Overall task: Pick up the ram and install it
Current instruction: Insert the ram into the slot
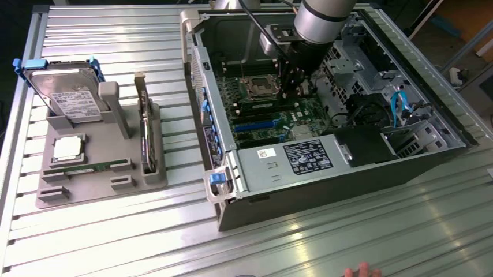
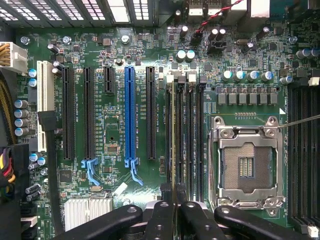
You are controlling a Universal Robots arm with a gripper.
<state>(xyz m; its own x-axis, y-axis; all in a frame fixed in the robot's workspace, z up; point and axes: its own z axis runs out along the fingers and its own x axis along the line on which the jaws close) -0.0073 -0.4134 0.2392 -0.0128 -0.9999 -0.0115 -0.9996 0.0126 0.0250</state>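
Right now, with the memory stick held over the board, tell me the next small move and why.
Probably ease it straight down, slowly. The fingers are closed on the memory stick, which is seen edge-on and runs parallel to the black memory slots beside the processor socket, seemingly over the one farthest from it. No sideways shift looks needed; whether it already touches cannot be told.

Ribbed metal tabletop (image 1: 331, 242), slats running edge to edge. Hard white glare (image 1: 85, 231) flooding the near corner at the exterior view's left. Beyond the far edge, dim clutter: orange patch (image 1: 471, 16), grey frame bar (image 1: 466, 55).
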